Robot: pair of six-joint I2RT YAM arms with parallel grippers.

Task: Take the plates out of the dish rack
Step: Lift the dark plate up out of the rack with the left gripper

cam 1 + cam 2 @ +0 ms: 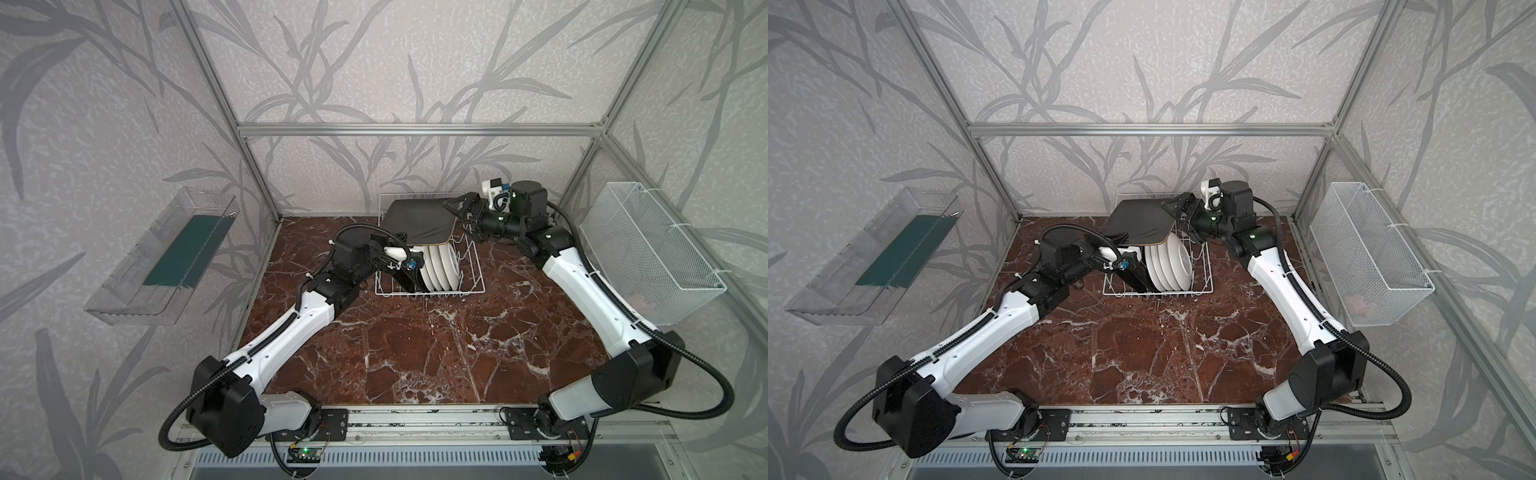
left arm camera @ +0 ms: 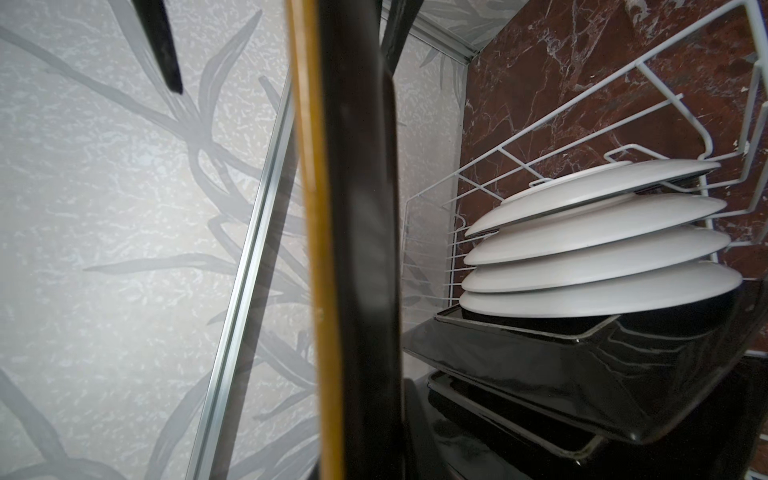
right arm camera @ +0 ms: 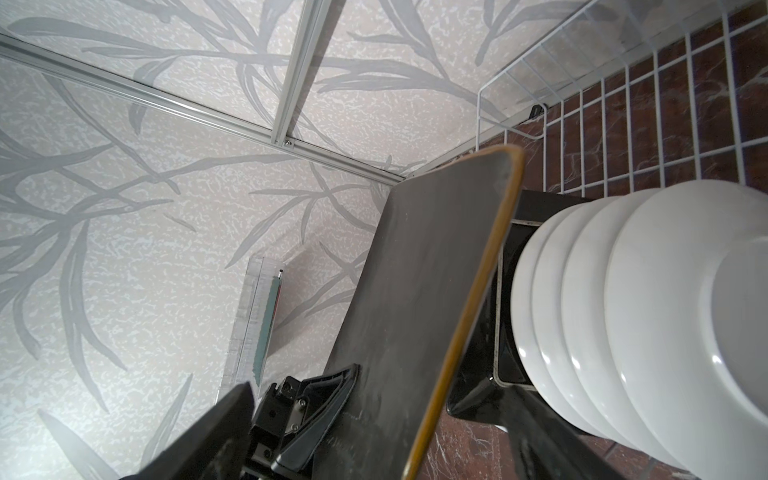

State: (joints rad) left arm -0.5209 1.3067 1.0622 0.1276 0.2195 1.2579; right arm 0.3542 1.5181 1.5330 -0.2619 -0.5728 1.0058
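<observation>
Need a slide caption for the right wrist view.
Black-backed square plate held up beside four white round plates standing in the wire dish rack.

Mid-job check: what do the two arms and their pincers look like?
The left arm and right arm have white shells and black joints. A black ribbed cable hose loops from each base along the arm. The left pincer and right pincer are black. A white mount sits at each wrist; a blue plug shows on the left one, green lights on the right arm.
</observation>
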